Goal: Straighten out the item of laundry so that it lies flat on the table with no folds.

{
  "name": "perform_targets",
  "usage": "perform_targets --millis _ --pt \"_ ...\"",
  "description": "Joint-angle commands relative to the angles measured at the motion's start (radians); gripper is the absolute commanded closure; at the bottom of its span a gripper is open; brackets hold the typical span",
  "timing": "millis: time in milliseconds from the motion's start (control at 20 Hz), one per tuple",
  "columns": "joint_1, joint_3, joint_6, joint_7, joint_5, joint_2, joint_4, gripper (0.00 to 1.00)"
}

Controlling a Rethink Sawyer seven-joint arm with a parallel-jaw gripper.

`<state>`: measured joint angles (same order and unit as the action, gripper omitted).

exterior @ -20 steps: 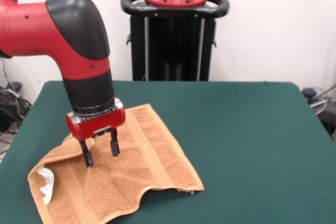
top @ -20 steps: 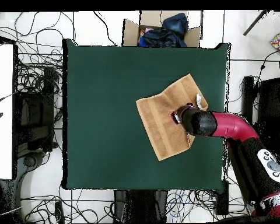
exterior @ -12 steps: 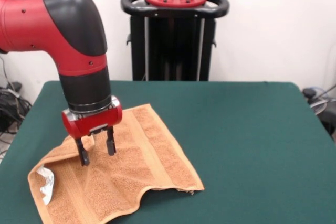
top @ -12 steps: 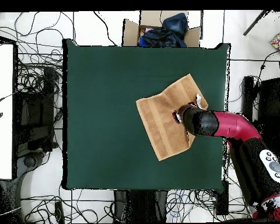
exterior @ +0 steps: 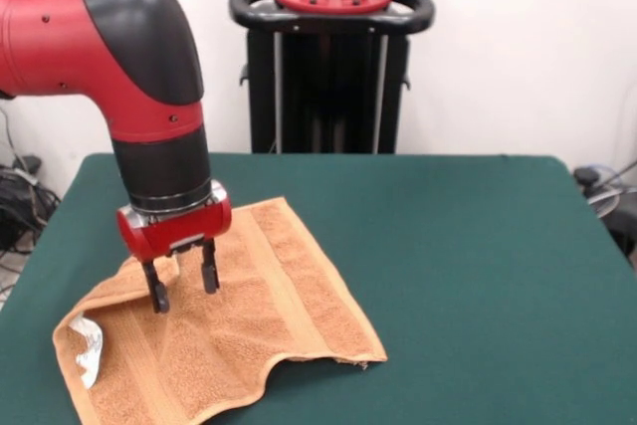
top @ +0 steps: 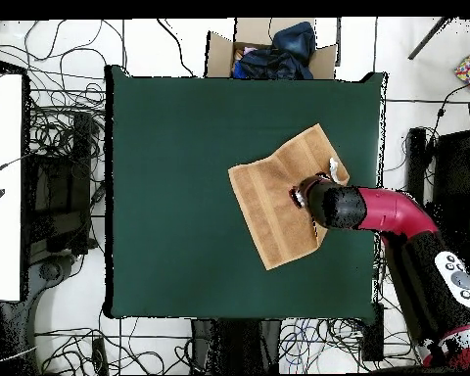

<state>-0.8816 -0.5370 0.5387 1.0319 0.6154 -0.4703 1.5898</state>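
- Gripper (exterior: 181,284): fingers apart, grasping nothing, poised just above the towel (exterior: 249,345).
- Towel lies beneath it, rumpled, on the table (exterior: 478,276).
- Step: picking a grasp; next likely lower and pinch an edge.

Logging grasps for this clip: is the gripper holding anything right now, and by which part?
Nothing is held. The gripper is open, its fingers apart over the towel, with no cloth pinched between them.
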Motion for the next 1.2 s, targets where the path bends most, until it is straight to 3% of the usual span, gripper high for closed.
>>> perform_targets --millis 50,500,800,1200 --pt "0.117 0.089 -0.084 0.186 0.052 0.071 0.079 0.00" --pt "0.298 0.220 -0.271 0.390 -0.035 0.012 0.203 0.00" --pt "0.355 0.281 -0.351 0.378 -0.110 0.018 0.227 0.00" --pt "0.401 0.317 -0.426 0.353 -0.171 0.092 0.163 0.00"
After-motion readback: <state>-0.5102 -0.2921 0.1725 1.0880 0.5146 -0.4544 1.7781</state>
